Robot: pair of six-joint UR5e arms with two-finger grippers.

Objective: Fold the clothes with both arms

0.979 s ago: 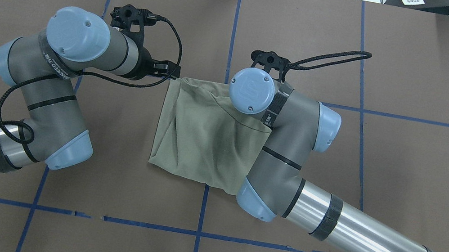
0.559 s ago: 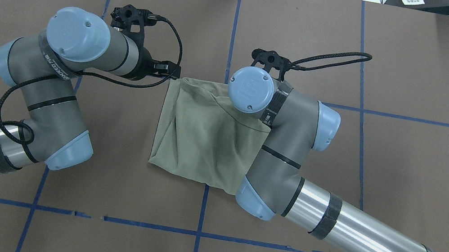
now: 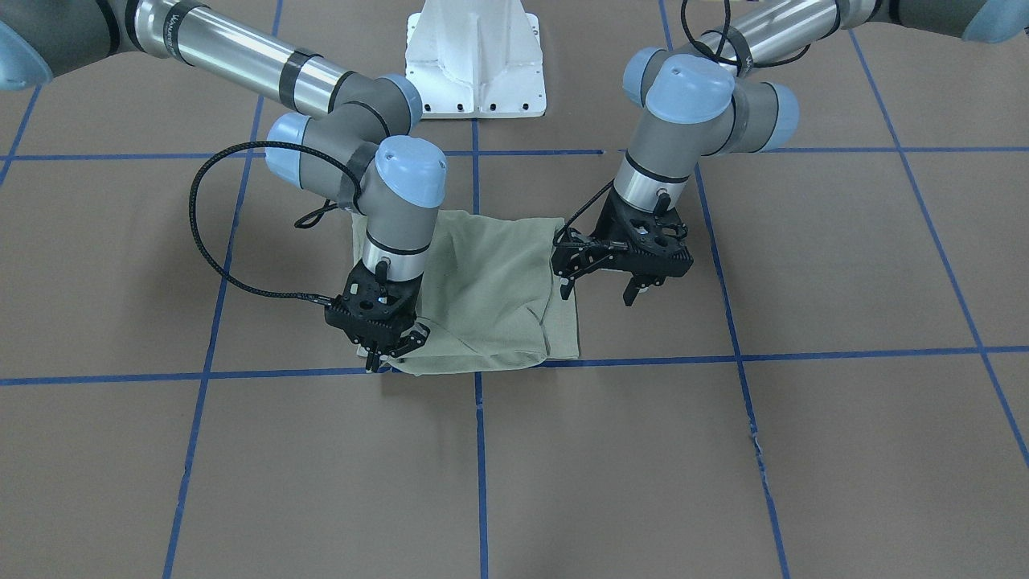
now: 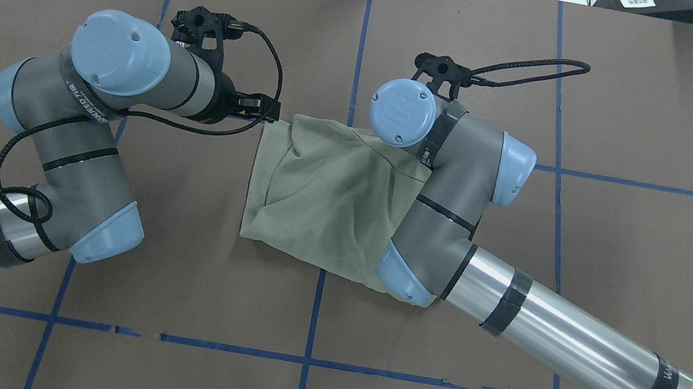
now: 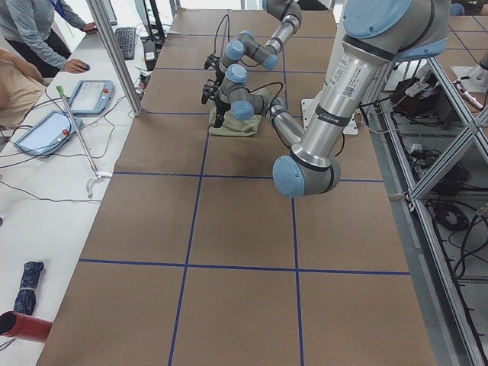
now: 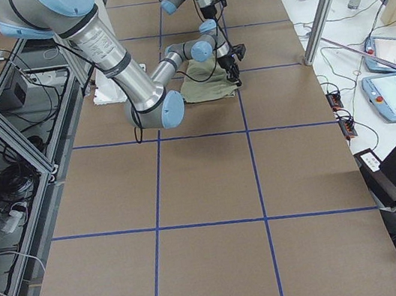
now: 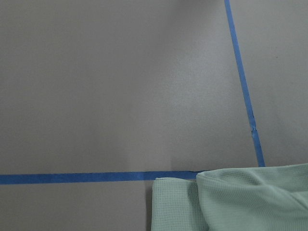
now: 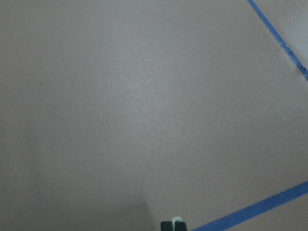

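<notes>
The pale sage-green shirt (image 3: 490,289) lies folded into a rough rectangle on the brown table, and it also shows in the overhead view (image 4: 325,198). My right gripper (image 3: 384,358) is shut on the shirt's far corner, low at the table. In the overhead view it is hidden under its own wrist. Its closed fingertips (image 8: 173,225) show a sliver of pale cloth between them. My left gripper (image 3: 599,291) is open and empty, hovering beside the shirt's other side edge (image 4: 265,112). The left wrist view shows the shirt's corner (image 7: 240,202) by a blue tape line.
The white pedestal base (image 3: 474,56) stands at the robot's side of the table. Blue tape lines (image 3: 723,354) grid the brown paper. In the left side view, operators (image 5: 34,34) and tablets (image 5: 88,95) are at a bench beyond the table's far edge.
My right arm has moved to the right and away from the robot, dragging the shirt a little that way and rumpling its far edge. The left arm has not moved.
</notes>
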